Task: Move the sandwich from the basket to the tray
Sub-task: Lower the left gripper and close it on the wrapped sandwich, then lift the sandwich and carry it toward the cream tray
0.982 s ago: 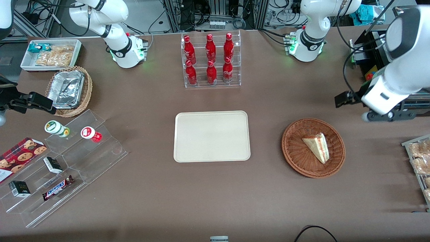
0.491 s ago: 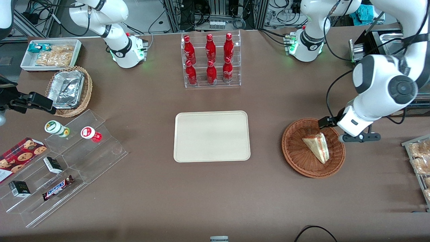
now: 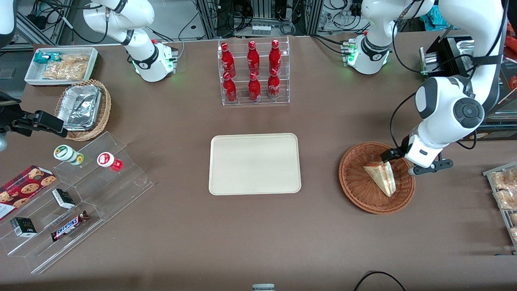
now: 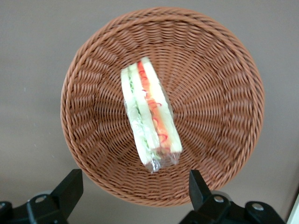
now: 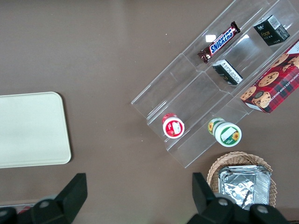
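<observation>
I am working at a brown table (image 3: 242,234), standing in the approach step of the job: nothing is lifted yet. The largest thing that matters is the cream-beige tray (image 3: 255,163) lying flat and bare in the middle of the table, well apart from where I am. Toward my working end of the table is sitting the round reddish-brown wicker basket (image 3: 355,190). Inside it, the wrapped triangular sandwich (image 4: 150,121) is lying on its side, with the red-orange and green filling layers facing up to my wrist camera.

My gripper (image 4: 133,196) is hovering above the basket, over the edge farther from the front camera, with the two black fingers (image 4: 69,189) spread wide and holding nothing. From the front view I am judging that it is not touching the sandwich, though my wrist housing is hiding part of that gap.

The next move is calling for centring over the wedge, descending so that the fingers are straddling the bread faces, and closing gently, since soft bread in film could squash or slip.
</observation>
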Robot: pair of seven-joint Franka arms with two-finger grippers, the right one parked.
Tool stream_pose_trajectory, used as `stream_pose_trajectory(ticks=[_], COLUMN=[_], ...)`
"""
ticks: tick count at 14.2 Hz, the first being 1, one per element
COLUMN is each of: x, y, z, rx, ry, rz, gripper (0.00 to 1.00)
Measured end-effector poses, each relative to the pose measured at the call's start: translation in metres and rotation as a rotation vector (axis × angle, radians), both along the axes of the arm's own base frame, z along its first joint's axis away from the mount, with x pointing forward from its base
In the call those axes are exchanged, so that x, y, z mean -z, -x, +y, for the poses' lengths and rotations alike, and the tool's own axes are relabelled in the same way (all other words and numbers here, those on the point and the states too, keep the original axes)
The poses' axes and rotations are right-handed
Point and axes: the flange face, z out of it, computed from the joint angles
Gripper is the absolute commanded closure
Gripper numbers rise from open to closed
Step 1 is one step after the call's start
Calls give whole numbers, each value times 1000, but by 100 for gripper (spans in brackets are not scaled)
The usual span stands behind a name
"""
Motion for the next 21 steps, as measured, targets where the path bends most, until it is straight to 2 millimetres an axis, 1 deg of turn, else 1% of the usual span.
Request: stream_pose_trajectory(ticks=[3,6,9,11,12,13,14,15,16,19,21], x=[12,25,41,57,66,74,81,85,87,82,67], y=[-6,-11,-12,-11,-12,-12,-12,-12,-11,-13,-14], z=[-4,-10,-13,-13,-13,-13,-13,-13,-13,-14,-18], rx=[-221,-370,-422,-429,-431,-432,-433,-433,-433,-431,-420], ry=[6,16,20,17,18,20,20,20,19,18,6], rz=[-23,-39,-30,-7,-2,0,3,10,13,14,49], gripper=[0,0,0,1,11,34,55,72,84,86,87])
